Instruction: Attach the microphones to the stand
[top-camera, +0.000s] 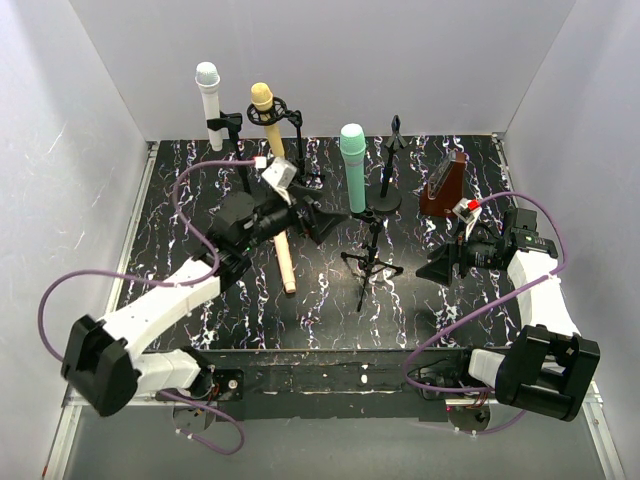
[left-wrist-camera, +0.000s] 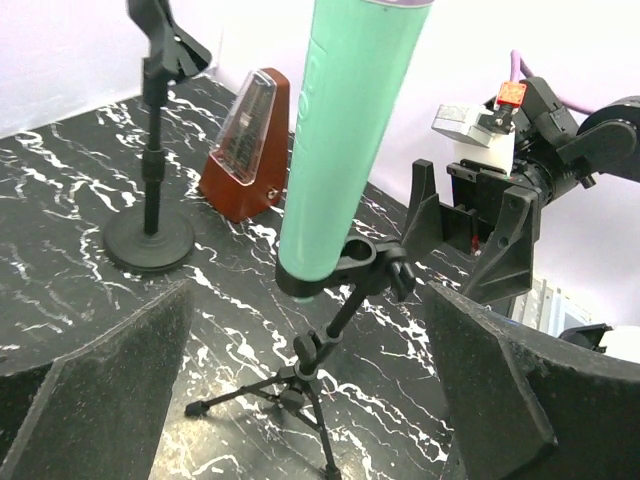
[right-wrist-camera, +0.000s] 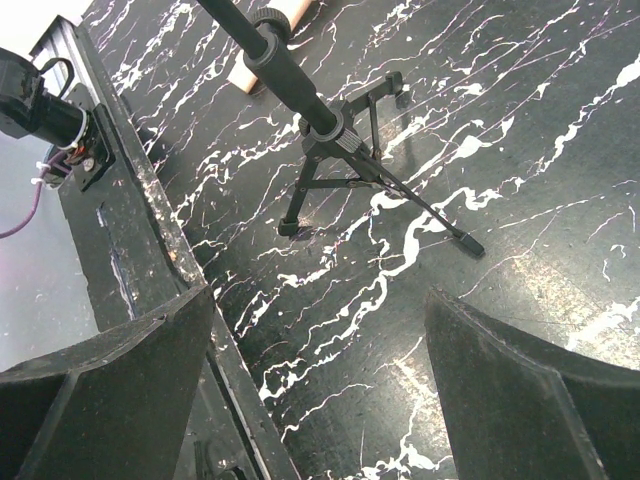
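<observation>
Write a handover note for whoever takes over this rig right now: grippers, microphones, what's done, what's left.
Left gripper: open, with its fingertips just short of the mint green microphone, not touching it.
Right gripper: open and empty, low over the table near the tripod stand.
Done: the white microphone and yellow microphone are clipped in at the back. The mint green microphone sits in the tripod stand's clip.
Left: the peach-pink microphone lies flat on the table, partly under the left arm. The round-base stand is empty, so it is probably meant for that one.

mint microphone (top-camera: 353, 168) on tripod stand (top-camera: 371, 262), peach microphone (top-camera: 286, 268) lying flat
</observation>
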